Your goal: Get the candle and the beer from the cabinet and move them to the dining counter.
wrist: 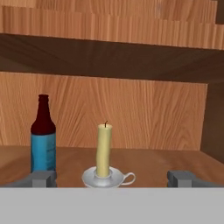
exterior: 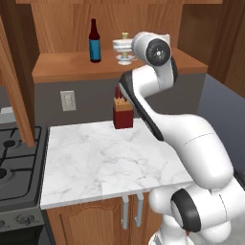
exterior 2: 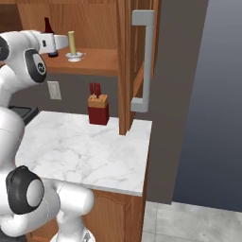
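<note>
The cabinet (exterior: 72, 67) stands open, with its shelf bare wood. On the shelf stands the beer (exterior: 94, 43), a dark brown bottle with a blue label, and to its right the pale yellow candle (exterior: 125, 36) in a small silver holder. My gripper (exterior: 123, 50) hovers at shelf height just in front of the candle, open and holding nothing. In the hand view the candle (wrist: 104, 148) stands centred between my spread fingertips (wrist: 41, 178), with the beer (wrist: 43, 140) to its left. From the right, the candle (exterior 2: 72, 42) shows past my gripper (exterior 2: 63, 45). The dining counter is out of view.
A red knife block (exterior: 123, 115) stands at the back of the small marble worktop (exterior: 110, 158) under the shelf. A stove (exterior: 14, 162) adjoins it on the left. Open cabinet doors (exterior 2: 124, 71) with long silver handles (exterior 2: 146, 61) flank the opening.
</note>
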You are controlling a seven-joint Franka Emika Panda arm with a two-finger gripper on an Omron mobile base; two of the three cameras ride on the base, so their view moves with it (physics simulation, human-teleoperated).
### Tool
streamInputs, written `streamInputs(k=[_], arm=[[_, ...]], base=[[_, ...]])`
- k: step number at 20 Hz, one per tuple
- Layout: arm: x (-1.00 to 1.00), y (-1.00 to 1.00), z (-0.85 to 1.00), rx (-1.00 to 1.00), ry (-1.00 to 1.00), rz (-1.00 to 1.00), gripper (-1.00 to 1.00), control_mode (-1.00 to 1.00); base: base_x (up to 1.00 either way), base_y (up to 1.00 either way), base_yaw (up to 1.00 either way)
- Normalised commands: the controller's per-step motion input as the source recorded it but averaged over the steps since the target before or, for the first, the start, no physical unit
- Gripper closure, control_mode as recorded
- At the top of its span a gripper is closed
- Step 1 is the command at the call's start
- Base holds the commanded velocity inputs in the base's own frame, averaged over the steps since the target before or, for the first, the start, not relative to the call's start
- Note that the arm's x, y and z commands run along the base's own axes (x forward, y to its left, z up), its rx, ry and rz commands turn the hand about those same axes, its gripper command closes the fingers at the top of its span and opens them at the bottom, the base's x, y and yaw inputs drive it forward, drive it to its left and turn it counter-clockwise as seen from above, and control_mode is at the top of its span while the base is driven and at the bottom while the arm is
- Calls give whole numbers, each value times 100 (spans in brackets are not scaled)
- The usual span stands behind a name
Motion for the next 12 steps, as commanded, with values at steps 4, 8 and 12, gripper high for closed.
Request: streamInputs(k=[4, 8, 12], arm=[[19, 0, 0, 11, 4, 0, -100, -100], [23, -1, 0, 11, 5, 0, -100, -100], [23, 0, 0, 2, 5, 0, -100, -100]], base=[[0, 0, 0], [0, 0, 0], [0, 0, 0]])
